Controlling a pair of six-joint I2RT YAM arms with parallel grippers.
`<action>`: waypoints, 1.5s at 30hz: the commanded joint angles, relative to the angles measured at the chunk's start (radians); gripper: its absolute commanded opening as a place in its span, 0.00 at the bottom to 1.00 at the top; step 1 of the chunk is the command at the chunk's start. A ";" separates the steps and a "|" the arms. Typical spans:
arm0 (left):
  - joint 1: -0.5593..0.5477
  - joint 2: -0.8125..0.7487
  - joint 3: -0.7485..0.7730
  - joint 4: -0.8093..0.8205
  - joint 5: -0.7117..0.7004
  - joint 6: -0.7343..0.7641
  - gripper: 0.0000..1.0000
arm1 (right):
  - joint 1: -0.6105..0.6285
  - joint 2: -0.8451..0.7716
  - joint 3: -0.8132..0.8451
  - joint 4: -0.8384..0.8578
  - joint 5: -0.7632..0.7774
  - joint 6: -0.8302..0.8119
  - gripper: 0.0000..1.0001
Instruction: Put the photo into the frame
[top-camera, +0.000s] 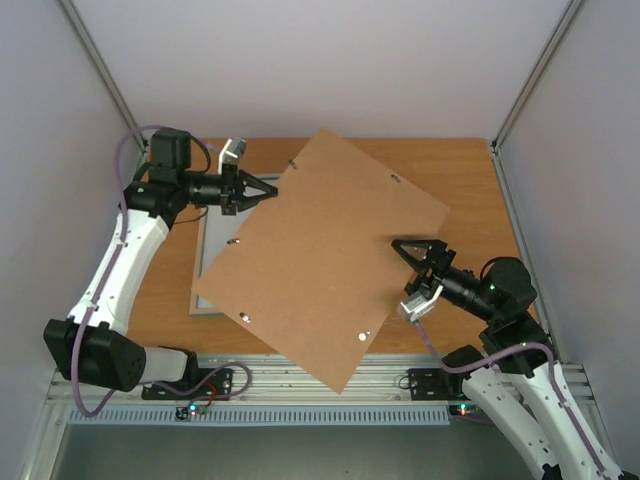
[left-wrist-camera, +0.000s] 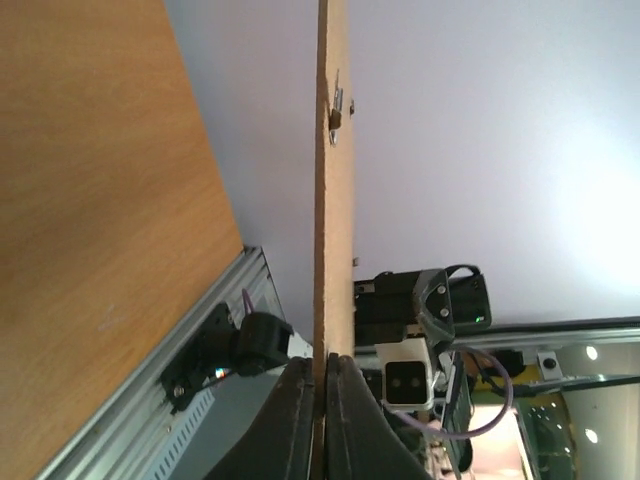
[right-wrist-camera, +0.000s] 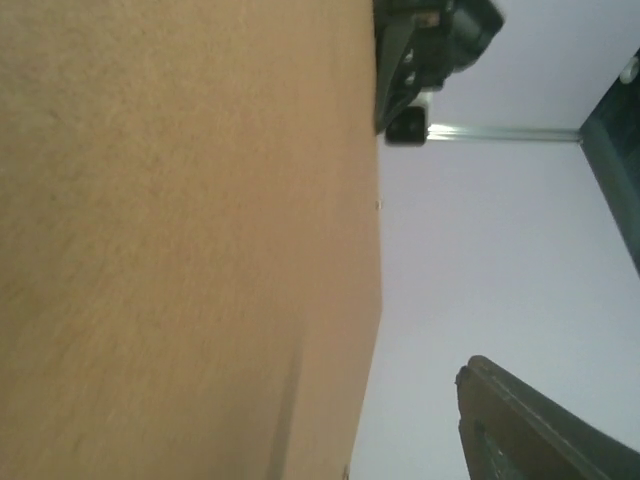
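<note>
Of the frame (top-camera: 205, 275) I see only the left strip (backing board (top-camera: 330, 250) hides the rest); right claw (top-camera: 402, 247) finger (right-wrist-camera: 530, 420) cropped.

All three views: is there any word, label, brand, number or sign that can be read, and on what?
None can be read. The backing board is plain brown, and the left gripper and right gripper show no legible marking.
</note>
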 joint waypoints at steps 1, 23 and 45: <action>0.080 0.002 0.101 0.120 -0.058 0.027 0.00 | 0.001 0.011 -0.028 0.081 0.190 -0.143 0.83; 0.138 -0.088 0.090 0.219 -0.331 0.106 0.00 | -0.163 0.763 0.532 -0.615 -0.217 1.526 0.90; 0.152 -0.133 -0.117 0.611 -0.300 -0.263 0.00 | -0.247 1.007 0.231 0.544 -0.518 2.671 0.81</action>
